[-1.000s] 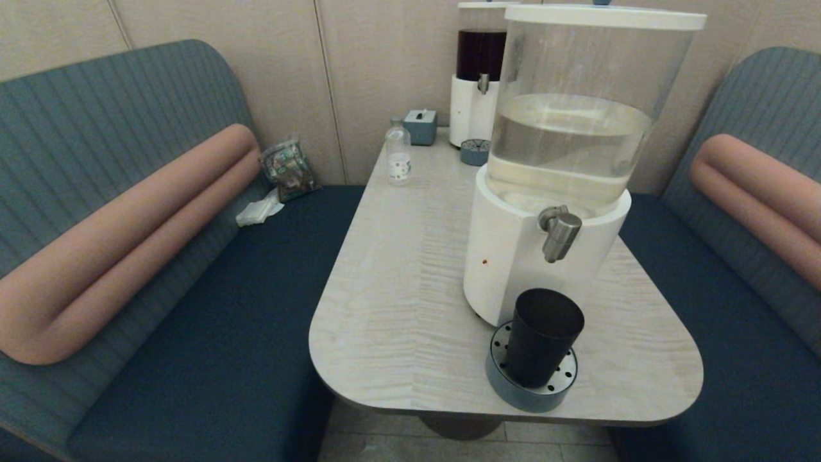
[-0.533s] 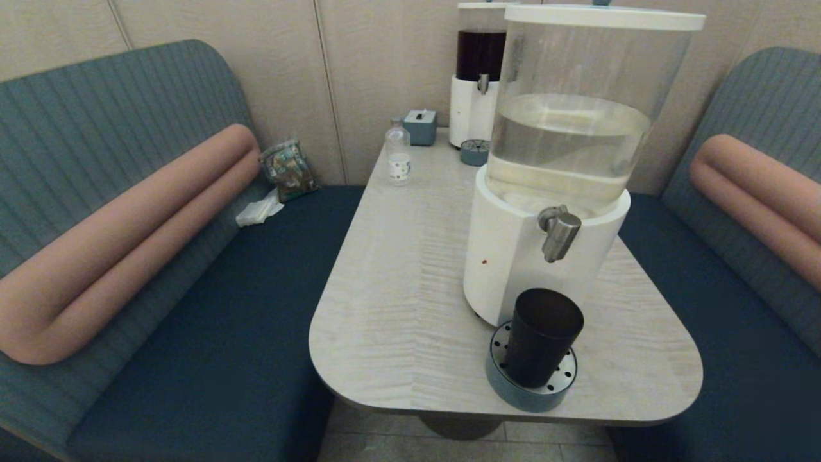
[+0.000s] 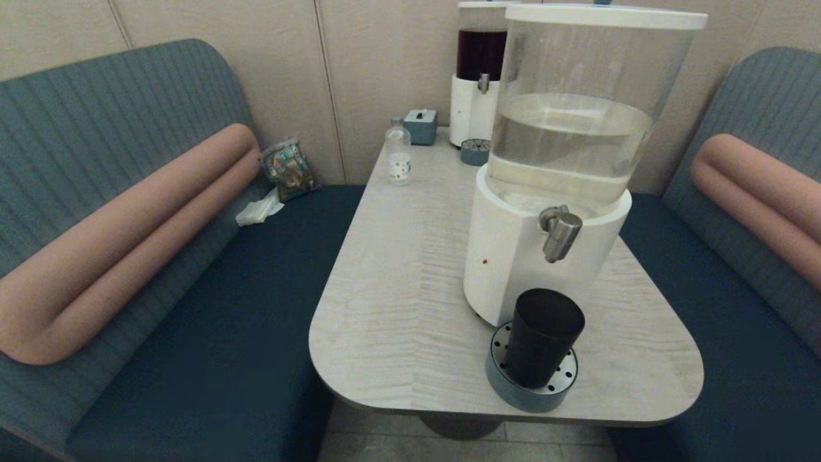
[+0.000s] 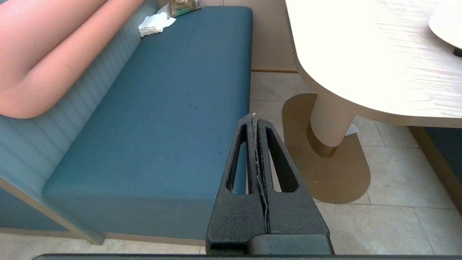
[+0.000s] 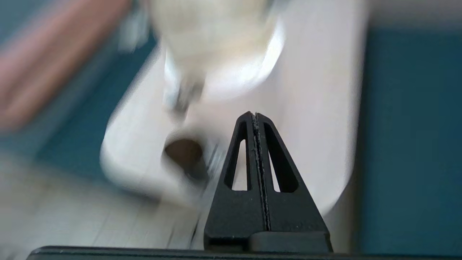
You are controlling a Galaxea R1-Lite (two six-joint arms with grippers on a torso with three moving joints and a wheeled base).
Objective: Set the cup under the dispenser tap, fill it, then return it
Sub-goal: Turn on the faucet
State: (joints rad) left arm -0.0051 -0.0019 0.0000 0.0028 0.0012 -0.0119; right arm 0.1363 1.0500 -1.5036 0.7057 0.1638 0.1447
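Note:
The dark tumbler-shaped cup point(image 3: 542, 337) stands upright on a round blue-grey drip tray point(image 3: 531, 391) near the table's front edge, directly below the brushed-steel tap point(image 3: 560, 232) of the big clear-tank dispenser point(image 3: 564, 147). Neither arm shows in the head view. My right gripper point(image 5: 255, 115) is shut and empty, out in front of the table; the cup point(image 5: 184, 153) appears blurred in its view beneath the dispenser. My left gripper point(image 4: 253, 117) is shut and empty, low beside the bench, over the floor.
A smaller dispenser of dark liquid point(image 3: 480, 77) with its own drip tray point(image 3: 474, 153), a small clear bottle point(image 3: 398, 155) and a blue box point(image 3: 420, 126) stand at the table's back. Blue benches flank the table point(image 3: 397, 276). A pedestal leg point(image 4: 330, 124) holds it up.
Nothing in the head view has visibly moved: cup, tray and dispenser stand as before. The blur in the right wrist view shows that arm in motion.

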